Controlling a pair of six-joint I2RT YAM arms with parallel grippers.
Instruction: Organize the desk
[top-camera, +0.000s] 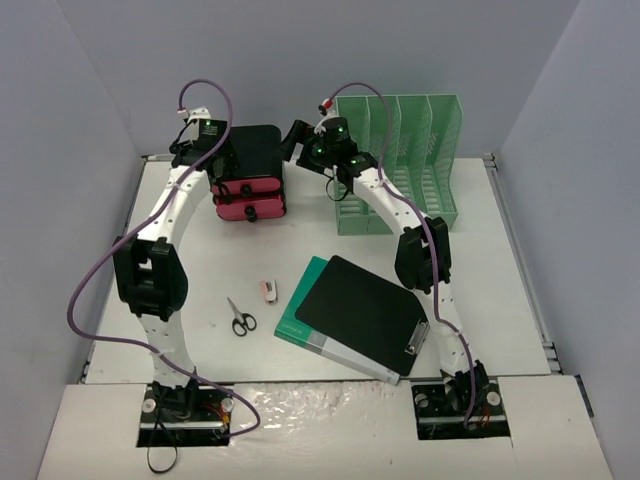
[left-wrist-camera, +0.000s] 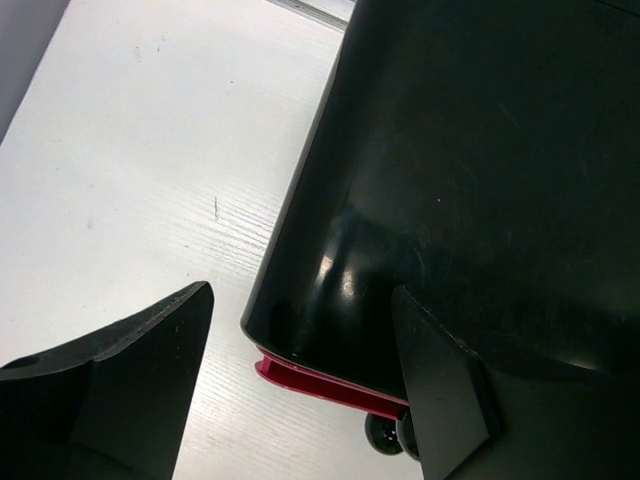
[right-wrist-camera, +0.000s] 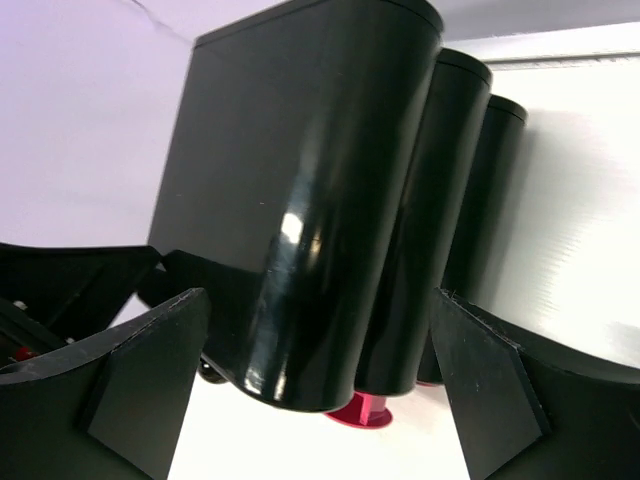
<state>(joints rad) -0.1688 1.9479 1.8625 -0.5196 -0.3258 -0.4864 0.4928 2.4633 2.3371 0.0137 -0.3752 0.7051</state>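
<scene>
The white worktop (top-camera: 500, 300) fills the grey-walled bay. At its far side stands a black-and-red drawer stack (top-camera: 250, 170). The left hand (left-wrist-camera: 300, 385) is spread astride the stack's edge, and the right hand (right-wrist-camera: 320, 370) gapes wide around its end, unclamped.

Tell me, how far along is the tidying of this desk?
Looks done: the black-and-red stack and green rack stand at the back. In hand: the left end effector and right end effector hang open at that stack, apparently gripping nothing. Still to do: scissors, a small pink item and a clipboard on a green folder lie loose on the desk.
</scene>
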